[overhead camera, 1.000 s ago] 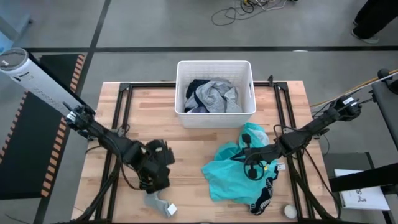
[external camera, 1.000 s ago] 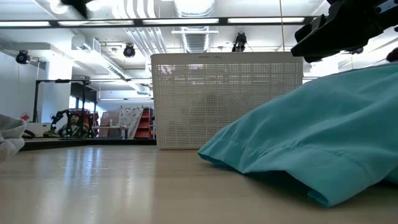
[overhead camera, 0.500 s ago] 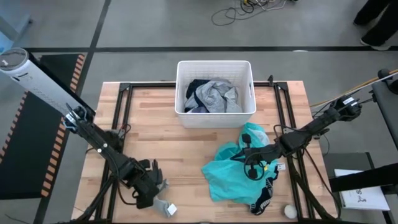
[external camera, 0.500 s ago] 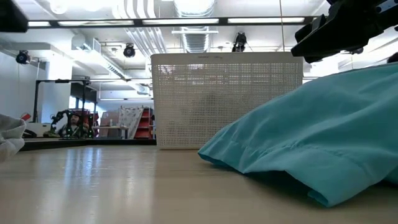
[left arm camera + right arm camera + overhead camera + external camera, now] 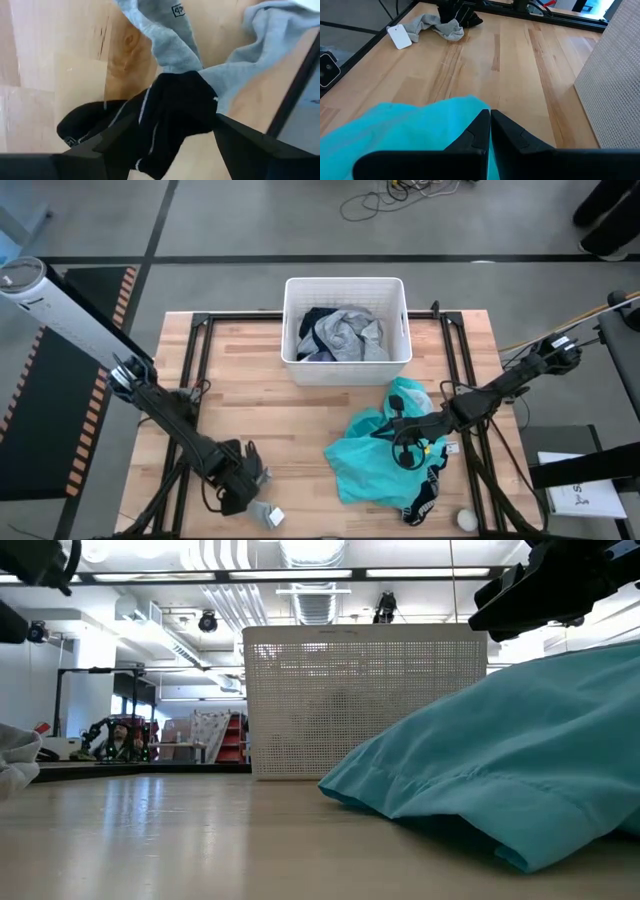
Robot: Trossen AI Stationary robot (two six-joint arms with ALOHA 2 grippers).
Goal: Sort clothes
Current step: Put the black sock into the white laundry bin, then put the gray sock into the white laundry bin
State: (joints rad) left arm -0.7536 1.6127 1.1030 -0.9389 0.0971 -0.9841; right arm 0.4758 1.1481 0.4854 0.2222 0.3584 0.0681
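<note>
A black sock (image 5: 175, 115) lies bunched on the table against a grey sock (image 5: 170, 35) near the near left corner; the grey sock also shows in the high view (image 5: 250, 504). My left gripper (image 5: 238, 480) is low over them and open, one finger on each side of the black sock. A bright teal garment (image 5: 375, 455) with a black-and-white band (image 5: 424, 502) lies spread at the near right. My right gripper (image 5: 400, 446) is shut just over it. A grey shirt (image 5: 350, 332) and a navy garment (image 5: 318, 320) lie in the basket. My left gripper's fingers (image 5: 117, 145) slant down toward the table on either side of the black sock's bunched middle; I cannot tell whether they touch it. My right gripper's shut fingers (image 5: 482, 130) lie right by the teal garment's edge (image 5: 470, 105); I cannot tell whether they touch or hold it.
The white ribbed basket (image 5: 345, 365) stands at the far middle of the table. A small white ball (image 5: 467, 520) lies at the near right corner. A white tag (image 5: 275, 517) lies beside the grey sock. Bare wood lies between the socks and the teal garment.
My left gripper has gone toward the table's near edge and down, from the open wood to just over the socks. The socks and the teal garment have stayed where they were.
</note>
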